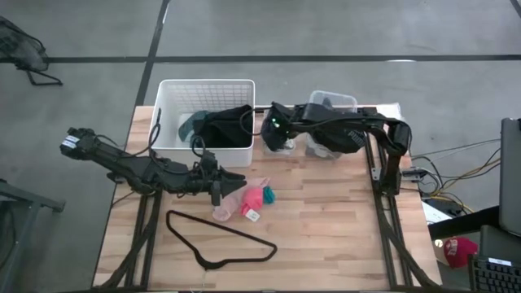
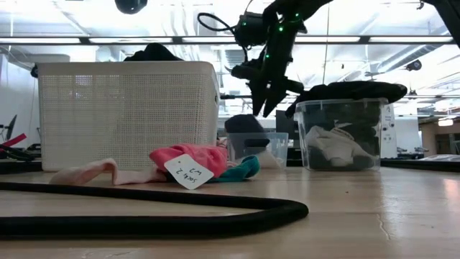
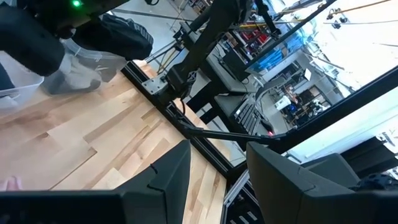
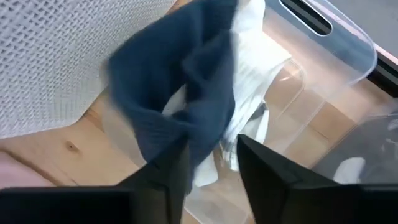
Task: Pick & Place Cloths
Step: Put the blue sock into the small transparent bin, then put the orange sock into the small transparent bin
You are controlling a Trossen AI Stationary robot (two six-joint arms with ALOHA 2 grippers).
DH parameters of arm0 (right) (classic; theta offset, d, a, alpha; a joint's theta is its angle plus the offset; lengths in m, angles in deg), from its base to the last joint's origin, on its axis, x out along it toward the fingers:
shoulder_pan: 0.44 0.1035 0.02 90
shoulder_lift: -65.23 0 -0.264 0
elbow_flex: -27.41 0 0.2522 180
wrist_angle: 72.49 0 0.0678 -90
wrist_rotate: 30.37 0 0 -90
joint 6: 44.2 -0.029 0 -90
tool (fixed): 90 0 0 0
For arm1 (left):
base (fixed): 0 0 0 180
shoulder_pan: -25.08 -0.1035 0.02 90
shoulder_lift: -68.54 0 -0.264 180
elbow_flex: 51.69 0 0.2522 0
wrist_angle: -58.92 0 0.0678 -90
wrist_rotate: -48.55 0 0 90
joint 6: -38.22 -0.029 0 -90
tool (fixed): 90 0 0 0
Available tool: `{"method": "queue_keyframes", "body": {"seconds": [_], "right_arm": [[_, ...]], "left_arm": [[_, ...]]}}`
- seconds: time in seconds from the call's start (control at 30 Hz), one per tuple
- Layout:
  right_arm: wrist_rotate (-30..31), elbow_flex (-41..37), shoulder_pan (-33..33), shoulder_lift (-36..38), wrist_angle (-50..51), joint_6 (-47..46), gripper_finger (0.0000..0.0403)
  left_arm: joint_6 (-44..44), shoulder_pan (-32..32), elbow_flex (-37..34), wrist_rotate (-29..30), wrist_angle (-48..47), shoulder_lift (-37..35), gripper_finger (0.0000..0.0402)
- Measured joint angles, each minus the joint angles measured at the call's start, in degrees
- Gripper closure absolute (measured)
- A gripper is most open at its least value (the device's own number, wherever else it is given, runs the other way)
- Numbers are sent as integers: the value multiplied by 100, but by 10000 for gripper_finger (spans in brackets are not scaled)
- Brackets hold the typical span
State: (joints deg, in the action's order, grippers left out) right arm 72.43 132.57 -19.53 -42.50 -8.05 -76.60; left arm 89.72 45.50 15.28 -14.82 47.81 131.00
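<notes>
My right gripper (image 1: 281,142) (image 2: 266,109) (image 4: 212,142) is open and points down over a small clear container (image 2: 264,147) beside the white basket (image 1: 203,83). A dark blue cloth (image 4: 180,81) (image 2: 244,124) lies on a white cloth (image 4: 255,68) in that container, just below the fingertips. Pink cloths (image 1: 242,199) (image 2: 194,155) and a small teal one (image 1: 267,195) lie on the table, with a paper tag (image 2: 188,171). My left gripper (image 1: 234,183) (image 3: 217,152) is open and held high beside them. Teal and black cloths (image 1: 216,126) fill the basket.
A thin black wire hanger (image 1: 220,240) (image 2: 144,208) lies near the table's near edge. A larger clear bin (image 1: 334,99) (image 2: 341,133) with black and white cloths stands right of the small container. Bare wood lies to the right of the pink cloths.
</notes>
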Motion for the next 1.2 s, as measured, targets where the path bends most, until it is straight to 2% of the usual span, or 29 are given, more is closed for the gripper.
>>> {"method": "queue_keyframes", "body": {"seconds": [0.23,0.5,0.8,0.93,1.2], "right_arm": [[-108,11,219,522,-16,304,192],[-146,11,1189,934,-156,1106,153],[-137,-41,2474,808,-1184,1313,144],[-153,-42,2734,528,-1626,1243,155],[-282,-44,2874,-441,-1747,1007,177]], "left_arm": [[-31,0,0,0,-32,0,239],[-48,-2,0,0,-30,0,239],[-72,-2,2,-5,413,-17,239],[-196,-2,2,-11,663,-28,239],[-353,-2,12,-20,1095,-66,239]]}}
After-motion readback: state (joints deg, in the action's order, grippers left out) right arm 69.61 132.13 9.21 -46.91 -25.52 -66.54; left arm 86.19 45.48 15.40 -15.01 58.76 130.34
